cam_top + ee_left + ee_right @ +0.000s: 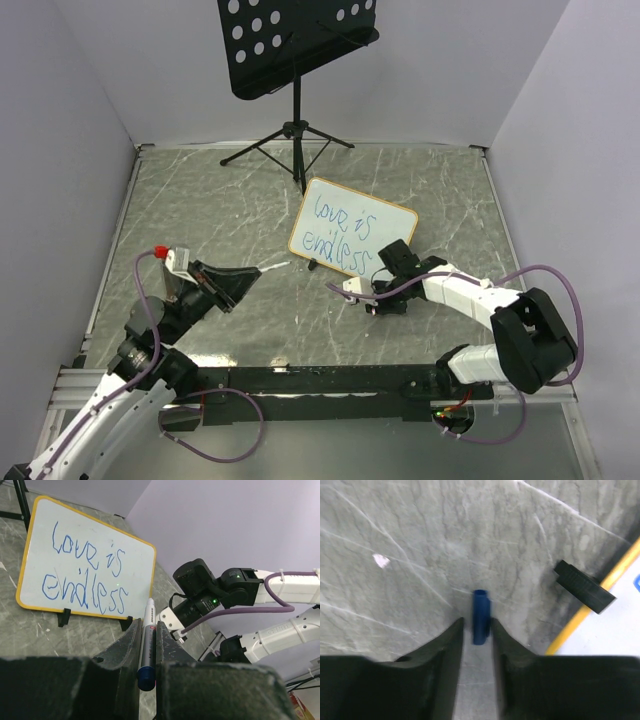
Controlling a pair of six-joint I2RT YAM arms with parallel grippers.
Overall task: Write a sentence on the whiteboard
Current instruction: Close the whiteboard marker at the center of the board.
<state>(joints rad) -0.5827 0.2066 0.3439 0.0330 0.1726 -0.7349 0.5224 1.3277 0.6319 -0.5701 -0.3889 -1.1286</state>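
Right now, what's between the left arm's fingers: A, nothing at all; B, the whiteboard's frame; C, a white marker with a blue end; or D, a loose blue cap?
C: in the left wrist view the left arm's fingers are closed on a white marker with a blue end, and its other end points toward the whiteboard.

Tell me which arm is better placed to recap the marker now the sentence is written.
Right, probably: the blue cap sits between its jaws, low beside the whiteboard. The left jaws are clamped on the marker, tip pointing outward.
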